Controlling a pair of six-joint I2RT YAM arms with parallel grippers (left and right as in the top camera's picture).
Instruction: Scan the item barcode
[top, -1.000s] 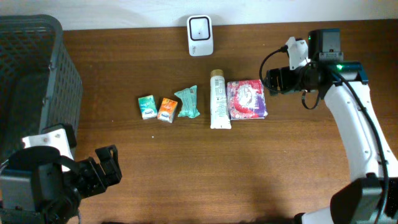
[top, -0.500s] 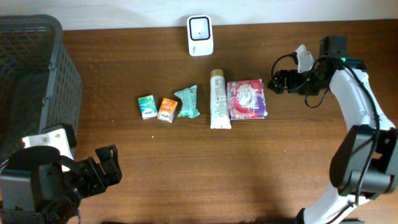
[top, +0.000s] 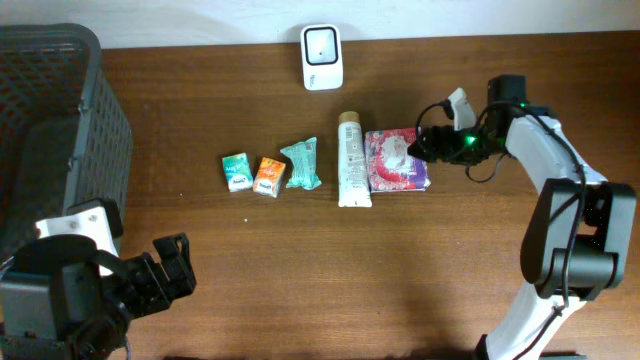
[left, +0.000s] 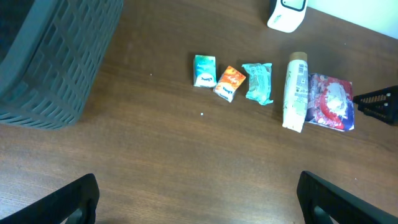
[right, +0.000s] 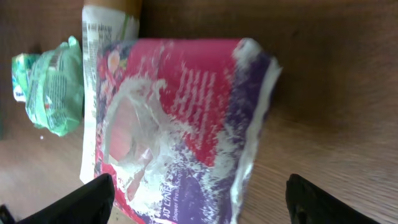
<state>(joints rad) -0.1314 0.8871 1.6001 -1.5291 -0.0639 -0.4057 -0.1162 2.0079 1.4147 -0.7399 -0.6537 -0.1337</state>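
A pink and purple packet (top: 395, 160) lies flat on the table, last on the right in a row of items. My right gripper (top: 420, 148) is at its right edge, low over it. In the right wrist view the packet (right: 186, 118) fills the space between the two black fingertips (right: 81, 200), and the right gripper (right: 199, 202) is open around it, not pressing on it. The white scanner (top: 322, 57) stands at the back edge. My left gripper (top: 175, 262) hangs open at the front left, over bare wood (left: 199, 205).
Left of the packet lie a white tube (top: 350, 160), a green packet (top: 301, 165), a small orange pack (top: 268, 176) and a small green-white pack (top: 236, 171). A dark mesh basket (top: 50, 130) fills the far left.
My right gripper has swung left and down from beside the row to the pink and purple packet's right edge. The left arm and the items have not moved.
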